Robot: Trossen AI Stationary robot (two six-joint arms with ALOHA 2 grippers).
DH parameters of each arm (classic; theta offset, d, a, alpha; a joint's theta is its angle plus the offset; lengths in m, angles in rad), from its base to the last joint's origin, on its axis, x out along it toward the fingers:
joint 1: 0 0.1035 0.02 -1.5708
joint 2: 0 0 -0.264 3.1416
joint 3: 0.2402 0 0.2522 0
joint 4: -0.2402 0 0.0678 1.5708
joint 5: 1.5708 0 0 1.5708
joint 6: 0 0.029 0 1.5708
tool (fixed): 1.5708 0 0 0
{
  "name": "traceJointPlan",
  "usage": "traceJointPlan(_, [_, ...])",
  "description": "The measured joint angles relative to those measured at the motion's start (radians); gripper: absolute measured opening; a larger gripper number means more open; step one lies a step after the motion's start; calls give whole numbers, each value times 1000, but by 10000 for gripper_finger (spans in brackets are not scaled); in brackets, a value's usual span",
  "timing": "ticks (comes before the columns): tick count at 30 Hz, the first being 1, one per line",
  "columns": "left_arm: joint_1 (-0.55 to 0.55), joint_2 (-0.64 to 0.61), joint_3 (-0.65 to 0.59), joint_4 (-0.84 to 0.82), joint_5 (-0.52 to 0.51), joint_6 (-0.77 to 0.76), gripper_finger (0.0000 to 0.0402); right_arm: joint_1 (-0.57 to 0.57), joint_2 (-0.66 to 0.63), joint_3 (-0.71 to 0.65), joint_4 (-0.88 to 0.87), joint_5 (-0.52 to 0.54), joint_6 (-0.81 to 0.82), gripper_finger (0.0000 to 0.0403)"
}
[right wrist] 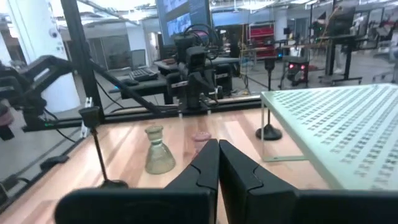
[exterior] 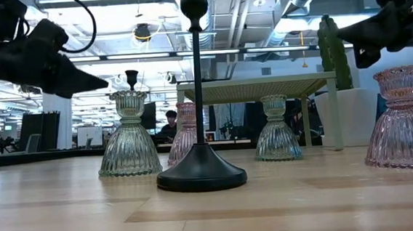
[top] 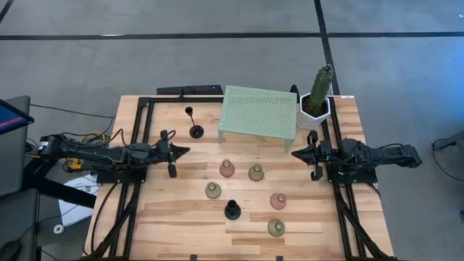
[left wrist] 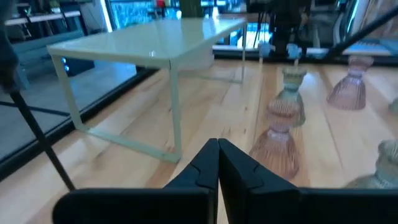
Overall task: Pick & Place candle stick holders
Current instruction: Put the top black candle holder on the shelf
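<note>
Several candle stick holders stand upright on their bases on the wooden table. They are a pink one (top: 227, 169), green ones (top: 256, 172) (top: 212, 191) (top: 275, 228), another pink one (top: 278, 201), a black one (top: 232, 210) and a tall thin black stem (top: 194, 125) by the stand. My left gripper (top: 183, 151) is at the table's left, level, shut and empty, pointing toward the holders. My right gripper (top: 296, 154) is at the table's right, also level, shut and empty. In the left wrist view, the shut fingers (left wrist: 217, 163) aim past a pink holder (left wrist: 278, 140).
A mint-green mesh stand (top: 259, 112) sits at the far middle of the table. A cactus in a white pot (top: 317, 98) is at its right. Black frame rails (top: 138, 145) run along both sides of the table. Bare wood lies between the holders and the near edge.
</note>
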Motion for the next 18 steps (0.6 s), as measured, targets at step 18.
traceJointPlan(18, [38, 176, 0, 184, -305, -13, 6, 0, 0, 6, 45, 177, -46, 0])
